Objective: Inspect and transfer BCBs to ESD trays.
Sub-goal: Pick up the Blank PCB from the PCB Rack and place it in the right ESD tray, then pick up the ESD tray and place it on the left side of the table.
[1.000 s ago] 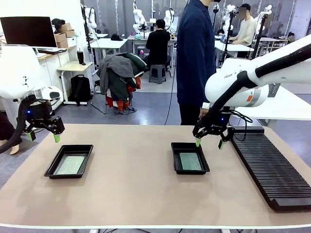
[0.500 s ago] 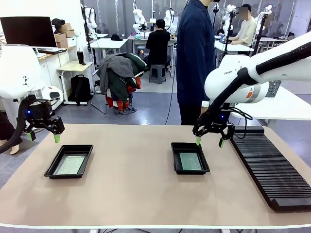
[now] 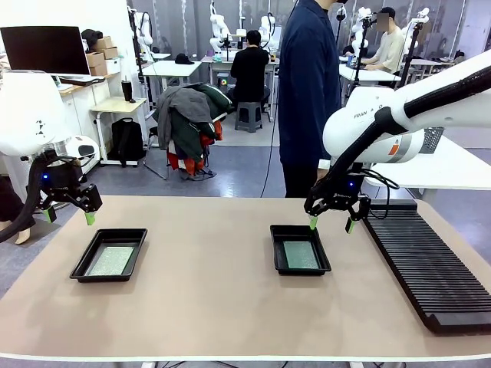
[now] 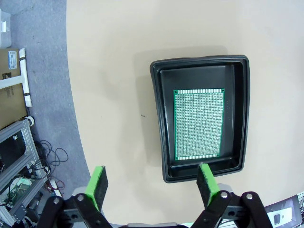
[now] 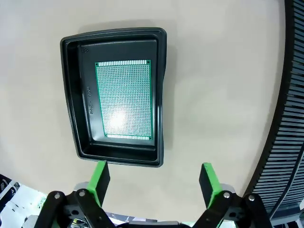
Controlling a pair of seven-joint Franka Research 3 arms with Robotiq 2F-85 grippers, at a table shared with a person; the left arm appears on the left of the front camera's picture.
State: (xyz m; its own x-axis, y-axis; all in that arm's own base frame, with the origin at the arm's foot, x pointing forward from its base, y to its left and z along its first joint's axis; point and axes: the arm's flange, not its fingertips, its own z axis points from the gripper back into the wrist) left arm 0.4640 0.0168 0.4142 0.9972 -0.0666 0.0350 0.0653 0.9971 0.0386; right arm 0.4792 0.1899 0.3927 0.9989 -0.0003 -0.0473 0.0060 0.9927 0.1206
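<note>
Front view: left tool [image 3: 69, 215] and right tool [image 3: 330, 224] spread wide, seemingly empty.

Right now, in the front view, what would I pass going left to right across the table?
Left gripper → left tray holding a board → right tray holding a board → right gripper → long black slotted rack.

Both trays [image 5: 76, 95] [image 4: 159, 118] look like black plastic with a soft sheen. The boards [image 5: 124, 99] [image 4: 198, 124] inside are green, finely dotted, one catching a bright glare. The table [image 3: 207, 284] is smooth matt beige. The rack [image 3: 426, 268] at right is ribbed matt black plastic.
</note>
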